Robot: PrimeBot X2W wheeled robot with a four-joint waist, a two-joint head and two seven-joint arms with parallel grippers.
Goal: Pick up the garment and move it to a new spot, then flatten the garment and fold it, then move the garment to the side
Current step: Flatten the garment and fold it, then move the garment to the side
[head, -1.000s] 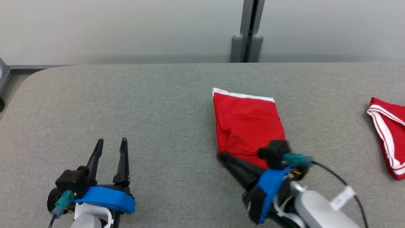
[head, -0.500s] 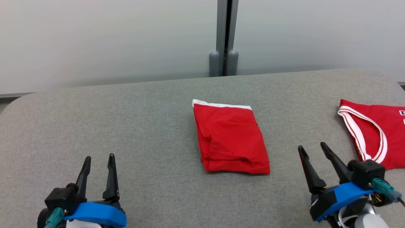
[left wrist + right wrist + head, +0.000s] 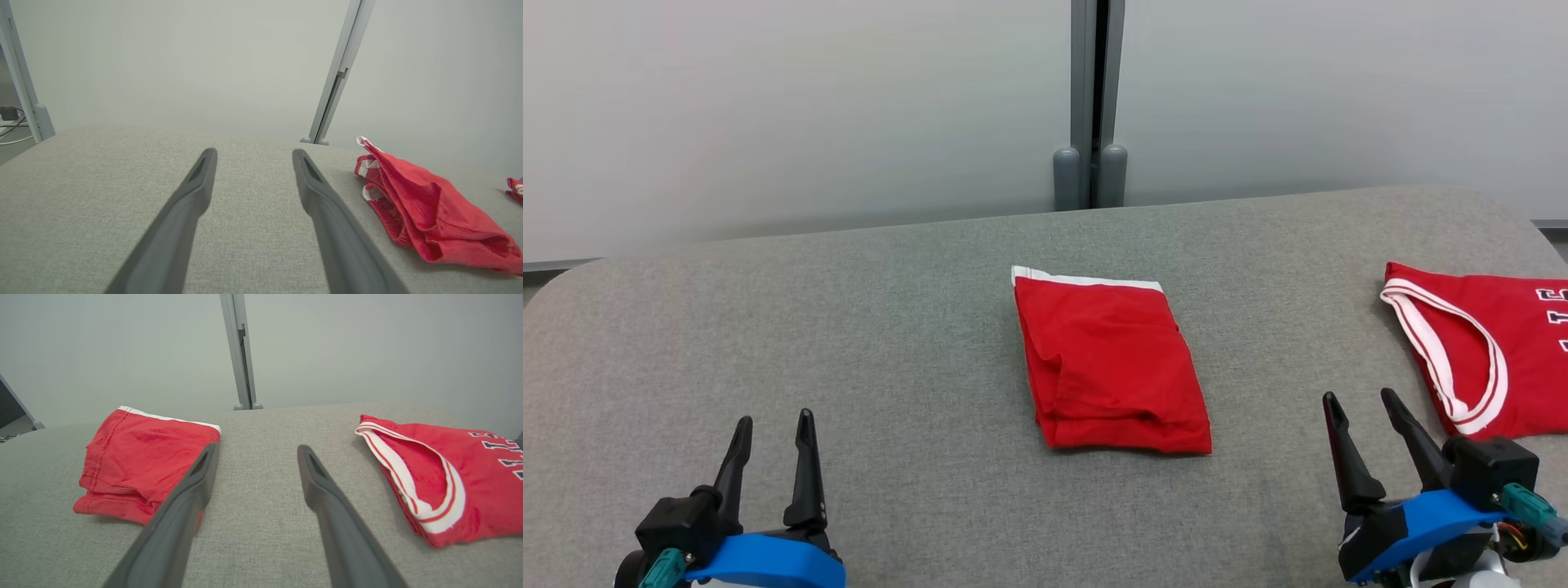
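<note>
Both my left gripper (image 3: 774, 416) and right gripper (image 3: 1358, 394) sit spread and empty by the front corners of the tabletop (image 3: 890, 327), and pinching only 1 layer could unfold the centred garment (image 3: 1111, 367).

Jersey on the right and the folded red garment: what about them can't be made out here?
- The jersey: in the head and right wrist views, the right edge cuts off its body and lettering, so the text is unreadable.
- The garment: in the head view, its own top layer hides the inner layers.
</note>
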